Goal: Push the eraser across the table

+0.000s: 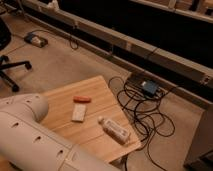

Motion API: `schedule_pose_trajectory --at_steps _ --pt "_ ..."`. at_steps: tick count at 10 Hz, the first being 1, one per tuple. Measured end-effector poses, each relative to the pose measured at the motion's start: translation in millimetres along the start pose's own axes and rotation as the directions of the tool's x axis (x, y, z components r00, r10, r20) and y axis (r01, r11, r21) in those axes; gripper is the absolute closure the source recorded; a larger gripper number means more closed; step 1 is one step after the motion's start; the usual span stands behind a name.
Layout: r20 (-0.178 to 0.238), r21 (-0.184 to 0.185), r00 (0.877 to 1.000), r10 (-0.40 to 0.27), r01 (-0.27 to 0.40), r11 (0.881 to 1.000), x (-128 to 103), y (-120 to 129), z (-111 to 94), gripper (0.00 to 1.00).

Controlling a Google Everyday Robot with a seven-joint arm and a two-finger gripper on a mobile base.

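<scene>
Arm (30, 135) hides the table's (97, 90) left corner; end effector apparently out of frame.

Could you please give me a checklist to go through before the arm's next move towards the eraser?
1. Eraser lies flat on the table: ok.
2. Pincer in view: not ok; only the arm shows, lower left.
3. Orange object apart from eraser: ok, though close.
4. Bottle lying on its side, apart from eraser: ok.
5. Pincer lined up with eraser: cannot tell.
</scene>
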Motion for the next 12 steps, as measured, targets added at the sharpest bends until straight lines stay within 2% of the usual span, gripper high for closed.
schedule_pose_trajectory --at_steps 4,12 --pt "0.004 -0.004 1.0 0.002 -0.002 1.0 1.7 -9.5 0.6 0.2" --pt "0.005 0.006 0.998 0.057 -0.057 0.998 30.0 -28.1 -5.5 0.2"
